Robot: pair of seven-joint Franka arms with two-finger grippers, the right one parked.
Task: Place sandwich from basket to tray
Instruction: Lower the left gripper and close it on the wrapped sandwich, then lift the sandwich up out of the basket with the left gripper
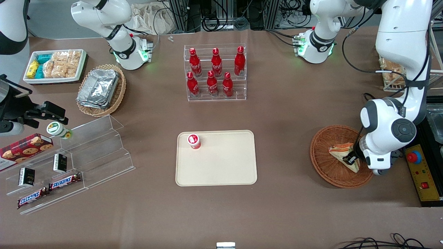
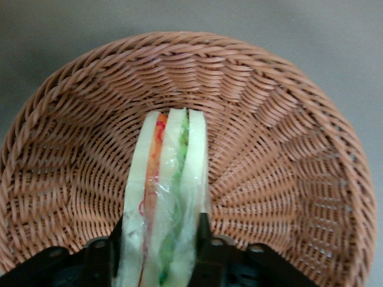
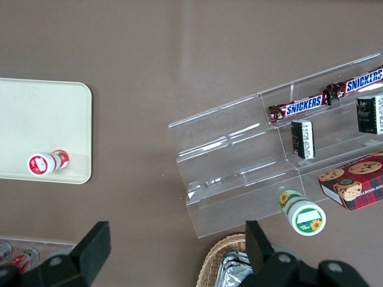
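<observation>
Since the grip comes first: keep the squeeze light so the bread isn't crushed.
Sandwich [image 2: 167, 197]: on edge between my fingers, down in the basket.
Pincer [image 1: 353, 159]: pinching the sandwich's flat faces.
Basket [image 1: 322, 162]: under and around me; lift straight up over its rim.
Tray [image 1: 221, 166]: well apart from me, toward the parked arm's end; avoid the red-and-white cup [image 1: 194, 141].

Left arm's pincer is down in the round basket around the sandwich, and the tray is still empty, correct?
Not quite. The pincer is down in the basket, a finger on each side of the sandwich, but the tray isn't empty: the front view shows a small red-and-white container standing on it, near the corner nearest the bottle rack.
</observation>
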